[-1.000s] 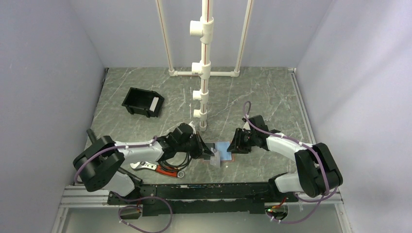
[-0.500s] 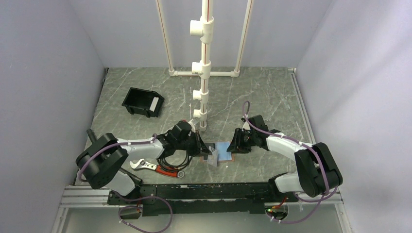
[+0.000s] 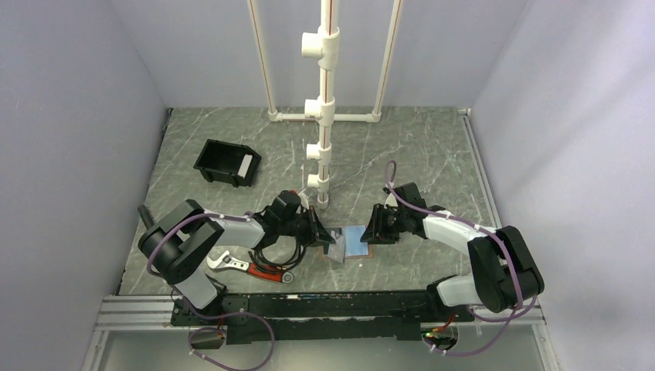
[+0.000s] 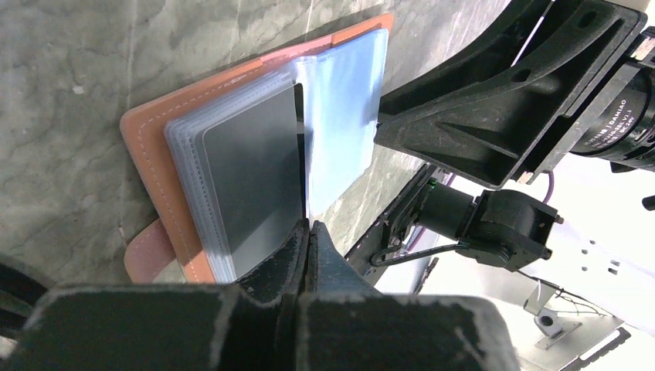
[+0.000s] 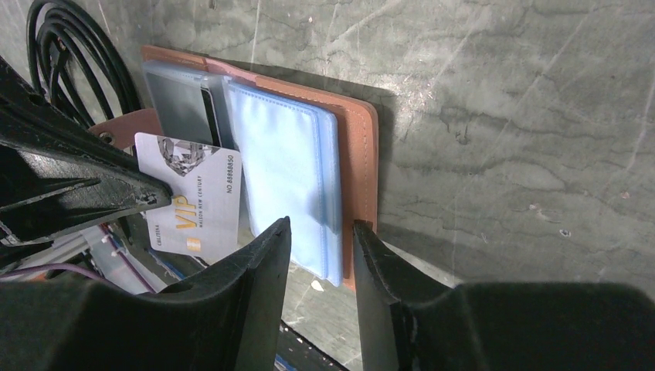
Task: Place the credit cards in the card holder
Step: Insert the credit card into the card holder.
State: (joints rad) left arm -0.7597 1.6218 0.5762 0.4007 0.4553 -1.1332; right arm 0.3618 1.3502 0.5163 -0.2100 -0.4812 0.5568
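In the top view, a white pipe stand [image 3: 324, 116] rises from the bench [image 3: 440, 154] just above the two pincers, with its foot close to the left arm's wrist. To their lower left lie a red-handled wrench [image 3: 232, 265] and a coil of black cable [image 3: 272, 253], the cable directly under the left arm. A black bin [image 3: 224, 162] sits well apart in the upper left. A pale patch shows at its right end, too small for you to tell what it is.

The card holder [image 4: 147, 139] lies spread open on the bench at the centre of the top view, between the pincers. In the left wrist view, its left half carries a stack of clear sleeves with a grey card [image 4: 247, 185] in the top one. Its right half shows light-blue sleeves.

Your left pincer [image 4: 309, 230] is pressed together on a white credit card [image 5: 193, 197] printed VIP. It holds the card on edge, with the far end at the fold between the halves. Your right pincer [image 5: 320, 232] is spread, its fingers at the right, outer edge of the blue half. You cannot tell whether they touch it.
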